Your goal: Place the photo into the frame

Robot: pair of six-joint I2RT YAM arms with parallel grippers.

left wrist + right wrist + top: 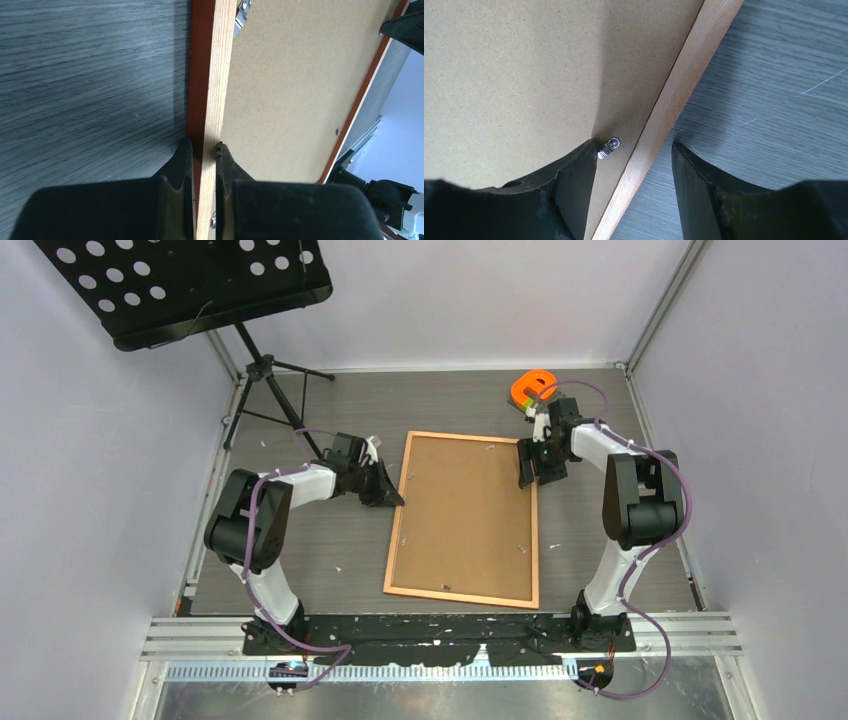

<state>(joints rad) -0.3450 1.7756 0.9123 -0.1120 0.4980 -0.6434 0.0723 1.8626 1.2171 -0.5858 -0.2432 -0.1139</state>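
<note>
The left gripper (202,146) pinches the left rail of the frame (398,540), one finger on the outer edge, one on the inner, both pressed to the wood. The right gripper (634,145) is spread across the right rail without touching it, one finger over the backing board (465,515) beside a small metal clip (610,146), the other over the table (320,560). The frame lies flat, back up, mid-table between the arms.
</note>
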